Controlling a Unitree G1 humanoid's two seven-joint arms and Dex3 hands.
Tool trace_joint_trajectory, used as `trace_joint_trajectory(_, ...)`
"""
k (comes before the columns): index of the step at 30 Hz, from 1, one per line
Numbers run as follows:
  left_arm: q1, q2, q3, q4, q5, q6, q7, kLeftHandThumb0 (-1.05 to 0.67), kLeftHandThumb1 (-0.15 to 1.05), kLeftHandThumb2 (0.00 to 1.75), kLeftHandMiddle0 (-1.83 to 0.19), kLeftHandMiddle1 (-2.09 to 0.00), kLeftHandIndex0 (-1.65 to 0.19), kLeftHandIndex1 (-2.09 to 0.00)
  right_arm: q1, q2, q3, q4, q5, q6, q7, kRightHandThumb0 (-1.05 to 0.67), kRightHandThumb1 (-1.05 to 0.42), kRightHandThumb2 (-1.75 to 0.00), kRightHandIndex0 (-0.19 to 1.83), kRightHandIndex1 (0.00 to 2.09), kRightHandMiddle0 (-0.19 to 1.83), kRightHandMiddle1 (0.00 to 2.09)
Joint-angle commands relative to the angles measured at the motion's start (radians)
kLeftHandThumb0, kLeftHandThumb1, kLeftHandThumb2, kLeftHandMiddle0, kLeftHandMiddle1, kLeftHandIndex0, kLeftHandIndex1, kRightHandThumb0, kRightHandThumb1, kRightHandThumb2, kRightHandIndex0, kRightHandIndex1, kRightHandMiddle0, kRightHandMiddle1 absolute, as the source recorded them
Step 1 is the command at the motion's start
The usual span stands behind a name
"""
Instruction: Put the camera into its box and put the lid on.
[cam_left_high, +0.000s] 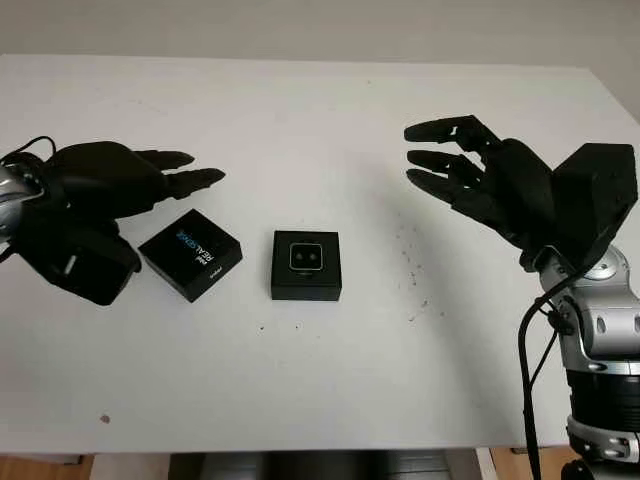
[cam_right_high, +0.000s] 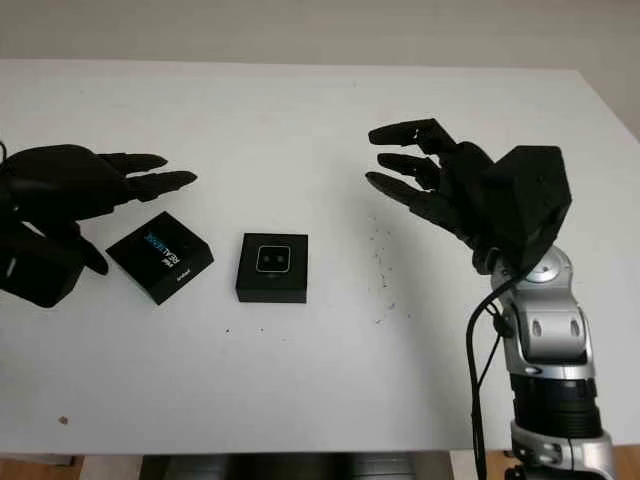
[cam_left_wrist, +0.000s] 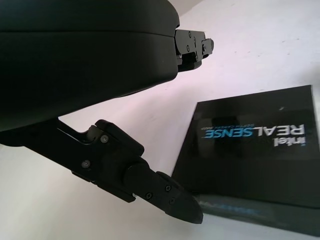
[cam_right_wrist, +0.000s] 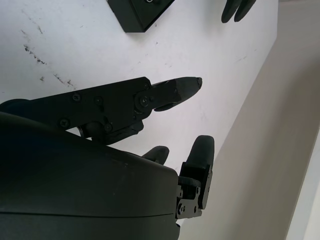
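1. The table (cam_left_high: 320, 110) was white, with a scatter of dark specks (cam_left_high: 412, 262) right of centre and one small mark (cam_left_high: 104, 419) near its front-left edge.
2. The box (cam_left_high: 306, 265), black and square, sat near the table's middle, open at the top.
3. The camera (cam_left_high: 305, 257) lay inside the box, a small pale square with two dark lenses facing up.
4. The lid (cam_left_high: 191, 253), black with "REALSENSE" printed on its top, lay flat on the table just left of the box, turned at an angle to it and not touching it.
5. The left hand (cam_left_high: 110, 180) was above the table's left side, just behind and left of the lid, holding nothing; it was released, its fingers (cam_left_high: 195, 180) reaching toward the centre.
6. In the left wrist view a black fingertip (cam_left_wrist: 175, 202) stood close beside the lid's edge (cam_left_wrist: 252, 150); whether it touched could not be told.
7. The right hand (cam_left_high: 480, 175) was raised over the table's right side, well apart from the box, released and holding nothing, palm turned toward the centre.
8. In the right wrist view the box's corner (cam_right_wrist: 137, 12) showed beyond the right hand's fingers (cam_right_wrist: 177, 90).
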Motion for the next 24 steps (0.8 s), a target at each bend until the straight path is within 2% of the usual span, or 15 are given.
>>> trace_joint_trajectory(1,-0.029,-0.011,-0.010,0.019,-0.017,0.002,-0.011,-0.57,0.80,0.06,0.06,-0.05,0.14,-0.04,0.006,-0.003,-0.015,-0.033,0.011,0.023,-0.010,-0.35,-1.04,-0.05,0.11,0.64,-0.08,1.20)
trace_joint_trajectory(6,-0.017,-0.024,-0.015,0.022,-0.050,0.016,-0.051,-0.53,0.79,0.05,0.04,-0.06,0.11,-0.06,0.004,-0.006,-0.019,-0.044,0.020,0.052,-0.019,-0.34,-1.03,-0.05,0.10,0.63,-0.07,1.17)
trace_joint_trajectory(9,-0.008,-0.019,-0.028,0.026,-0.038,-0.006,-0.041,-0.54,0.79,0.05,0.04,-0.05,0.09,-0.07,0.001,-0.009,-0.017,-0.052,0.017,0.062,-0.024,-0.35,-1.03,-0.05,0.11,0.64,-0.06,1.15)
trace_joint_trajectory(14,0.004,-0.018,-0.049,0.002,-0.031,0.012,-0.087,-0.51,0.80,0.06,0.06,-0.05,0.09,-0.06,-0.005,-0.011,-0.022,-0.045,0.023,0.063,-0.022,-0.34,-1.03,-0.05,0.10,0.64,-0.06,1.16)
trace_joint_trajectory(24,0.043,-0.026,-0.049,0.015,-0.063,0.007,-0.103,-0.47,0.79,0.05,0.00,-0.07,0.04,-0.07,-0.012,-0.017,-0.015,-0.045,0.010,0.061,-0.025,-0.33,-1.04,-0.06,0.10,0.62,-0.05,1.13)
